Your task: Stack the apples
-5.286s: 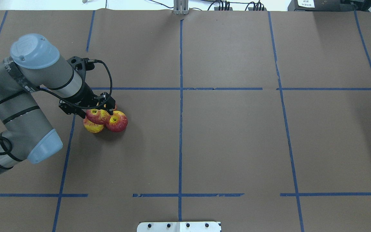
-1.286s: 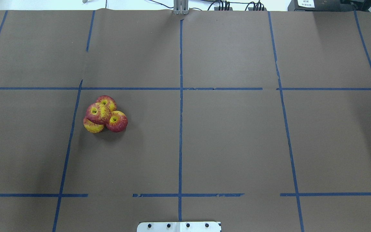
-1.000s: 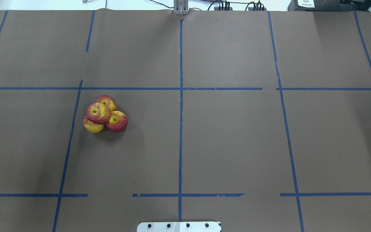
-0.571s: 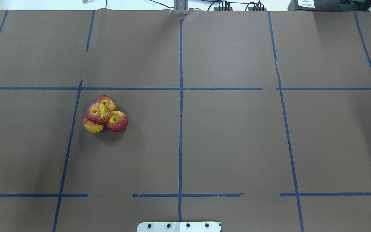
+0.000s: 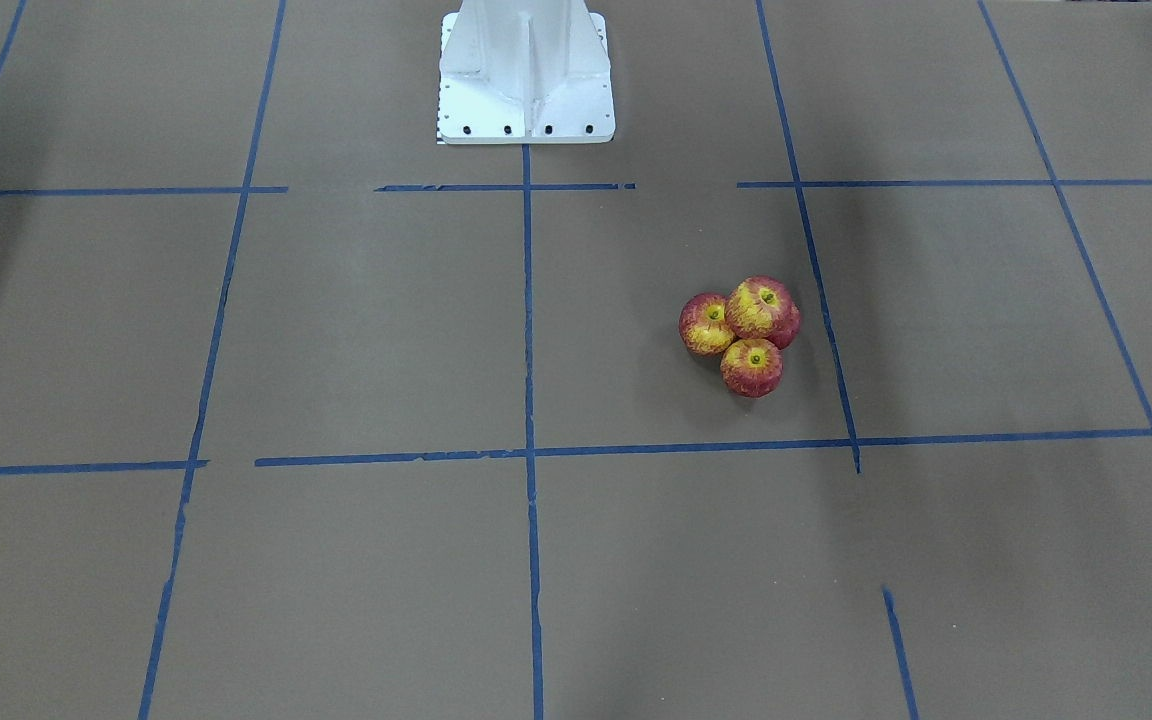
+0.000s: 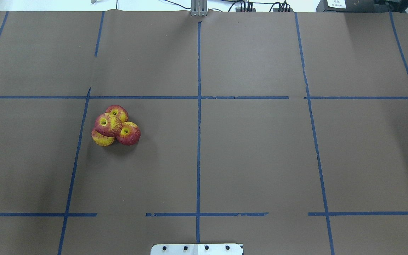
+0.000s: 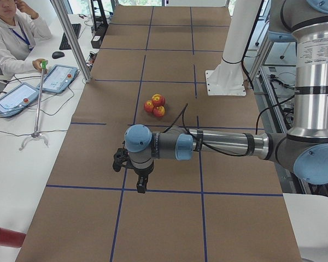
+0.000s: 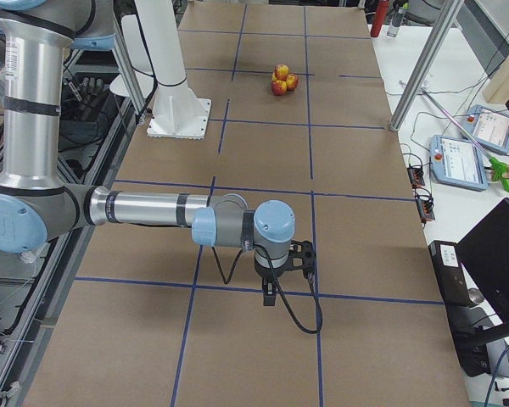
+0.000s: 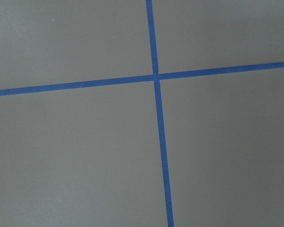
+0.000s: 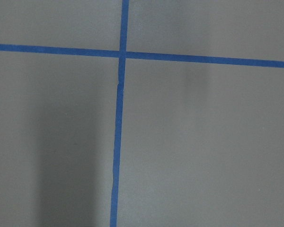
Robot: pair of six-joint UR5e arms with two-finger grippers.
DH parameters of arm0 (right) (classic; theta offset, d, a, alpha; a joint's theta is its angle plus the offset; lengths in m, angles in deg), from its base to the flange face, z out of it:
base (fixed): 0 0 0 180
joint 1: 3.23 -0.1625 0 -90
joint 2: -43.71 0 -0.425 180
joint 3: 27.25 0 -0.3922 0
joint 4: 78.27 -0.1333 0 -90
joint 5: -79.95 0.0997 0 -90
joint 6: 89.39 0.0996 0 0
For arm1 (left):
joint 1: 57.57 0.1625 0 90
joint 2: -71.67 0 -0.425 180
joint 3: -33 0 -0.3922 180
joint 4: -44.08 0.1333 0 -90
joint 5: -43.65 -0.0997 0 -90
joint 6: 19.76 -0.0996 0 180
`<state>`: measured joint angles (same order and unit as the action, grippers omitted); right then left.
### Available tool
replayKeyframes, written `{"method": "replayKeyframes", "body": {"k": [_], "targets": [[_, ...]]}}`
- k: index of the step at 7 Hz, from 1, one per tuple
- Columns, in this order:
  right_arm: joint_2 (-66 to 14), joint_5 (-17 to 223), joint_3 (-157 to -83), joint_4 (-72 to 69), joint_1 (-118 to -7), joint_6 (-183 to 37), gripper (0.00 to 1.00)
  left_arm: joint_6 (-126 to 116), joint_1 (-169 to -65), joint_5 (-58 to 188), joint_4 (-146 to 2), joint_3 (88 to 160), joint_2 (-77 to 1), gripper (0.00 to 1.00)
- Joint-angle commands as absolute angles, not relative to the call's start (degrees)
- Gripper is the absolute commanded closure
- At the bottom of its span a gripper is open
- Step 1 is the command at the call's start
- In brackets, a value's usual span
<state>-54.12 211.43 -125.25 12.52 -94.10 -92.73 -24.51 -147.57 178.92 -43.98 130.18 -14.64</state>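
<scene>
Four red-and-yellow apples sit in a tight cluster on the brown table. One apple rests on top of the other three. The front-facing view shows the top apple and two lower ones; the fourth is hidden. The left gripper hangs over a tape crossing far from the cluster. The right gripper hangs over the table's other end, far from the cluster. I cannot tell whether either is open or shut. Both wrist views show only table and tape.
Blue tape lines divide the brown table into squares. The white robot base stands at the table's near-middle edge. A metal pole and tablets stand on the side table where a person sits.
The left arm, which held its gripper at the top apple 5.3 s ago, has withdrawn out of the overhead view. The apple stays on the other three. No apple has moved since.
</scene>
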Motion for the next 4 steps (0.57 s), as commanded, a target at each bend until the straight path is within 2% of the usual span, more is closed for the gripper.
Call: {"method": "replayKeyframes", "body": {"k": [1, 4], "targets": [[-54.1, 211.4, -125.2, 12.5, -94.1, -92.7, 0.0, -24.6, -147.6, 178.9, -43.9, 129.3, -14.9, 0.0], [-54.1, 211.4, -125.2, 12.5, -94.1, -92.7, 0.0, -24.7, -147.6, 178.9, -43.7, 128.5, -14.9, 0.0]]}}
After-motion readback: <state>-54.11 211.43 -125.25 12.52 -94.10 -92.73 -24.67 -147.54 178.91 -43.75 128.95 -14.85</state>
